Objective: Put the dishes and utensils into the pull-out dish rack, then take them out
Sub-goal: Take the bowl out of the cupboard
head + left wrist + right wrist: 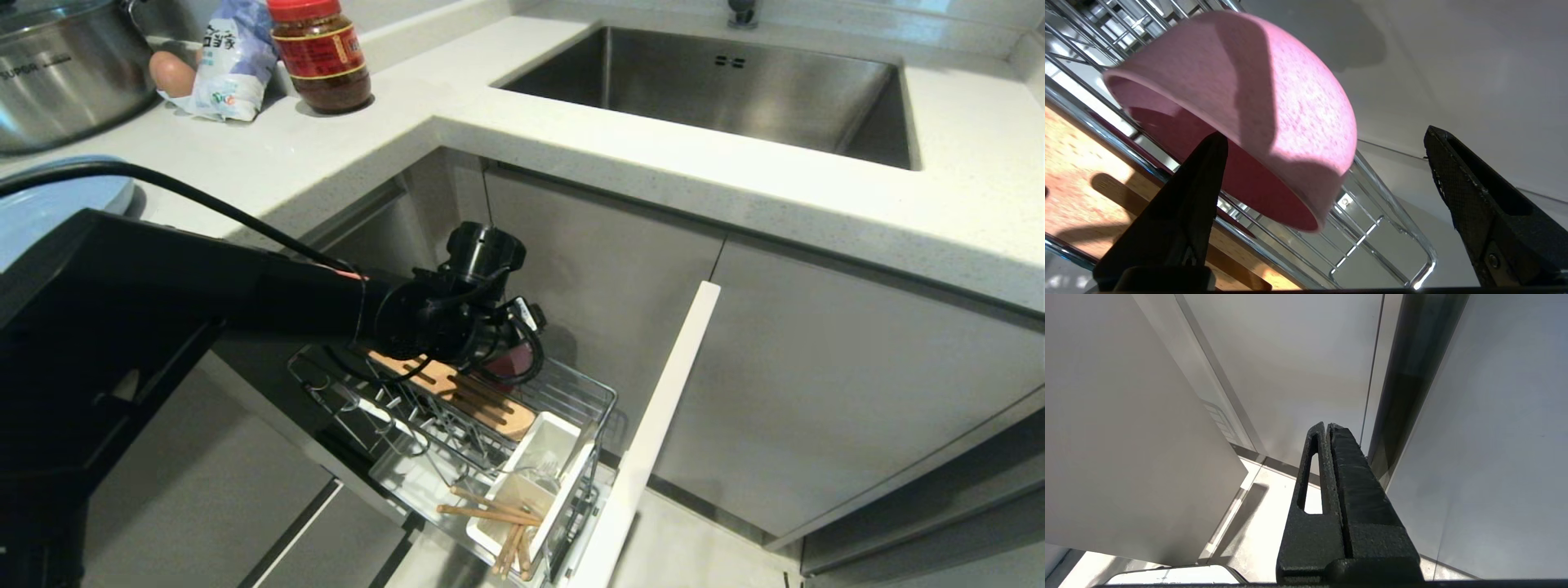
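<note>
The pull-out dish rack (589,394) stands drawn out below the counter, with a slotted wooden strip (482,400). A pink bowl (1274,102) lies tilted on its side on the rack's wires, near the back. My left gripper (1324,134) is open wide around the bowl's lower rim; one finger (1196,192) lies across the bowl's mouth, the other stands well clear of it. Wooden chopsticks (490,513) and a fork (549,469) sit in the white utensil cup (563,437). The light blue plate (49,204) lies on the counter. My right gripper (1327,426) is shut and empty.
A steel pot (57,65), an egg (171,72), a bag (233,57) and a sauce jar (322,53) stand at the counter's back left. The sink (718,82) is at the back right. The rack's white front panel (661,425) juts out to its right.
</note>
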Robot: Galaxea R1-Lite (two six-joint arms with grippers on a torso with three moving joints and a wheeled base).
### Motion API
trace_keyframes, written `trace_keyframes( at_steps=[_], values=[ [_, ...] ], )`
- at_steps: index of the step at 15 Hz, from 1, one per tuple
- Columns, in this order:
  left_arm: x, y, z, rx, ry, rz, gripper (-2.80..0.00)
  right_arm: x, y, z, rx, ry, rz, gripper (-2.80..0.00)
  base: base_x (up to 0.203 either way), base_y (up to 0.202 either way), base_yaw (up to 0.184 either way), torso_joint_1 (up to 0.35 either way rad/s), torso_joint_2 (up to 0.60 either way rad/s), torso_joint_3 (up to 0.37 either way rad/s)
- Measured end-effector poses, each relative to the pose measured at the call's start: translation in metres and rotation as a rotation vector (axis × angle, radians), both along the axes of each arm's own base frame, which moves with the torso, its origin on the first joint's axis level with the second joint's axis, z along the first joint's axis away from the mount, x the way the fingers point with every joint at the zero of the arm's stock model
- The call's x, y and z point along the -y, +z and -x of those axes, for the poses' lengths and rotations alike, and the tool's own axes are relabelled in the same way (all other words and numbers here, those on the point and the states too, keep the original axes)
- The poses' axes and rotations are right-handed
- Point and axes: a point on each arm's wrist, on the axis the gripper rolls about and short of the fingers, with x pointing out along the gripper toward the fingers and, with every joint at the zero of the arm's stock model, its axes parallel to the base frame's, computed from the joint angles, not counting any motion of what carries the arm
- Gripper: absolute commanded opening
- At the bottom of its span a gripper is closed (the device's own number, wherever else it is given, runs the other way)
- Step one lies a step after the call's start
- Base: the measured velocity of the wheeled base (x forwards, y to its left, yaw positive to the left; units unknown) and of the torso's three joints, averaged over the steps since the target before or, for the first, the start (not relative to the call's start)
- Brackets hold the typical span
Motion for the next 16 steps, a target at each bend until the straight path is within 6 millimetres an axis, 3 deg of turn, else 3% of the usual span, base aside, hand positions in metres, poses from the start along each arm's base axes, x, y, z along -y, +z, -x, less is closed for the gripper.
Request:
trace_keyframes(
  at_steps=[16],
  values=[
    [0.0083,-0.0004,0.0048,0.01,-0.003,-0.013,-2.8,0.0,0.0,0.0,0.0,0.001,0.0,-2.8,0.0,0.0,0.0,0.0,0.0,0.0]
  ],
)
